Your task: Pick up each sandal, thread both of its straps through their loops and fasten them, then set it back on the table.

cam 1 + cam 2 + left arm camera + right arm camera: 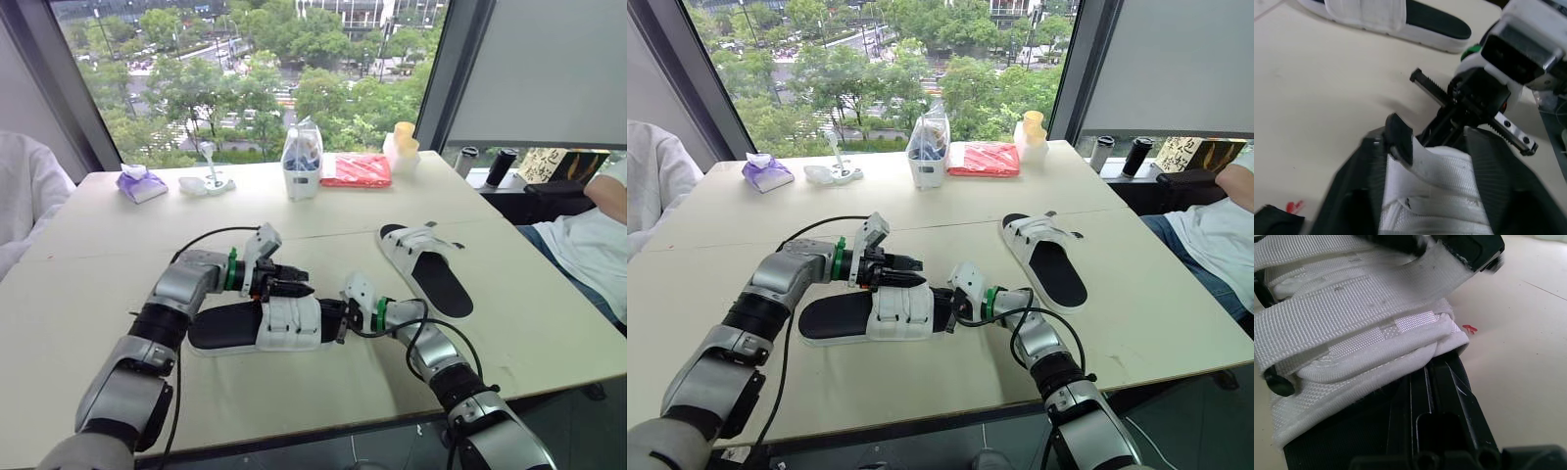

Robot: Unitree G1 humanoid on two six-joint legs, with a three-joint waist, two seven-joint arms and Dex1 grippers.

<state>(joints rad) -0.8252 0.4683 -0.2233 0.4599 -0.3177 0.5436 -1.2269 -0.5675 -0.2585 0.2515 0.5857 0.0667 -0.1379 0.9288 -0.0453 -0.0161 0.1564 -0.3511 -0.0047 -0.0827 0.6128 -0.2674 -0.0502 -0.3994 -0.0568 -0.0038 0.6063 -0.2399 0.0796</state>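
— Two sandals lie on the counter point(88, 294), and we are working on the near sandal point(223, 326), straight in front of us. Starting at our left, the left gripper point(297, 285) has its jaws half open and closing over a white strap point(1440, 264).

— Agreed. Once we grip it, we should pull that strap along its own line, low and flat, so it neither twists nor slips from the pinch.

— Further right, the right gripper point(339, 320) has its jaws shut, resting on the insole at the strap's edge, and the sole rests on the counter.

— Then that gripper must be our firm anchor, or the pull will drag the shoe. The far sandal point(436, 279), well apart on the right, looks unfastened to us.
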